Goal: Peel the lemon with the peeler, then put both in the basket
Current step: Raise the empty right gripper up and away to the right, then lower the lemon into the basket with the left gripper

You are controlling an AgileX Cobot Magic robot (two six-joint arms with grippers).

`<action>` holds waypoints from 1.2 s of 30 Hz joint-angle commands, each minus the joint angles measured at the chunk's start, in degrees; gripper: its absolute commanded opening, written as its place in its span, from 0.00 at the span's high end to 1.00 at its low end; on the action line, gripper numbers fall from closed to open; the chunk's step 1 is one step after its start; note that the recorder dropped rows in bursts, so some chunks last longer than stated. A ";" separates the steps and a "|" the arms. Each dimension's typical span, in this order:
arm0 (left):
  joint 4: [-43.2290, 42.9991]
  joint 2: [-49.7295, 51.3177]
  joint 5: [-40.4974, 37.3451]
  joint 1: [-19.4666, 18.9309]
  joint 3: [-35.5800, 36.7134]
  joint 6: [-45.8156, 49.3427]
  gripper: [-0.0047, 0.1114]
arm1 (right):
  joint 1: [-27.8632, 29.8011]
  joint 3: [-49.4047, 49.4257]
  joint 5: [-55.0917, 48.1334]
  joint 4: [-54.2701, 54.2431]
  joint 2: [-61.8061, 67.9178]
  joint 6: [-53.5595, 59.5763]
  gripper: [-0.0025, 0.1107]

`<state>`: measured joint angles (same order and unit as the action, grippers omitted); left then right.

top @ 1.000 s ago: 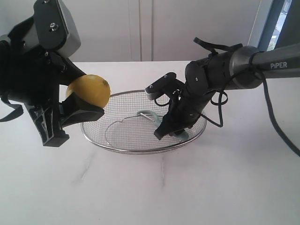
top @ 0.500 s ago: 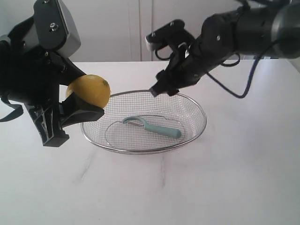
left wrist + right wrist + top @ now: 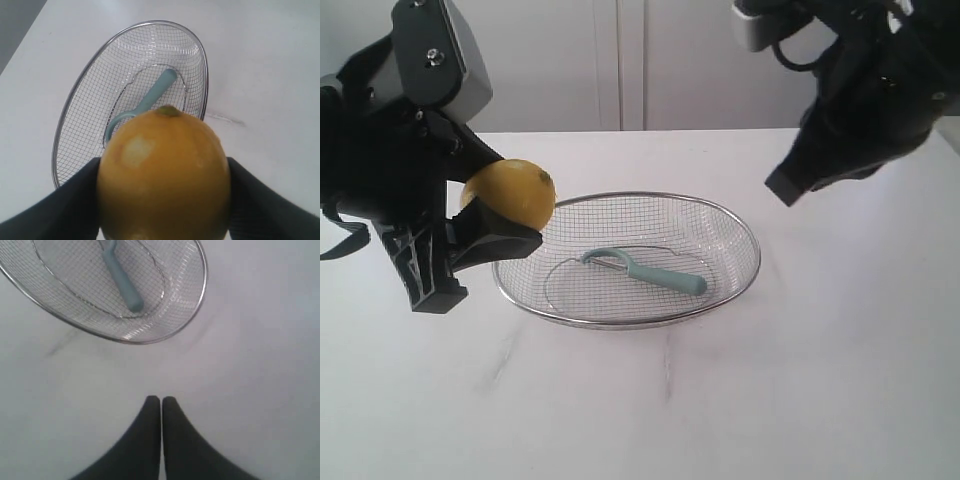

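The lemon (image 3: pixel 510 192) is clamped across its middle in the left gripper (image 3: pixel 498 212), one finger on either flank, and is held up off the worktop (image 3: pixel 770 400) by the left end of the basket (image 3: pixel 620 322). It looks firm and fairly light, but its smooth, rounded rind would likely slip or roll under a loose hold, so the widest part is the safest place to grasp; the left wrist view shows a pale patch on the rind. The peeler (image 3: pixel 650 272) lies flat on the mesh inside the basket, handle toward the right. The right gripper (image 3: pixel 160 401) is empty, fingers pressed together, raised to the right of the basket and well apart from the peeler
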<state>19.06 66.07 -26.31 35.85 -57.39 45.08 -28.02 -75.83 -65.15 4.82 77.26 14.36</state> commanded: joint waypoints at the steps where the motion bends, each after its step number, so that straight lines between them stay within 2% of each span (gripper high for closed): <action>1: 1.37 -0.74 -0.15 -0.10 0.09 -0.32 0.96 | 0.05 4.05 2.22 2.89 -5.09 -0.12 0.98; 7: 1.37 -0.74 -0.15 -0.10 0.09 -0.32 0.96 | 0.05 9.72 9.67 2.89 -8.00 -0.03 0.98; 12: 1.37 -0.74 1.29 -0.10 0.09 -0.09 0.96 | 0.05 11.78 9.30 2.89 -8.03 -0.03 0.98; 23: 1.46 0.57 21.35 -0.10 0.09 -0.58 0.96 | 0.05 11.89 8.27 2.89 -9.61 -0.03 0.98; 32: 1.50 8.67 36.94 -0.10 0.09 -0.58 0.96 | 0.05 11.89 8.27 2.78 -10.47 -0.03 0.98; 36: 1.50 12.75 41.09 -0.10 0.09 -0.58 0.96 | 0.05 11.89 8.27 2.78 -10.47 -0.03 0.98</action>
<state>19.62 76.60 10.74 35.85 -57.29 45.08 -28.02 -64.22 -56.72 7.57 67.22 14.36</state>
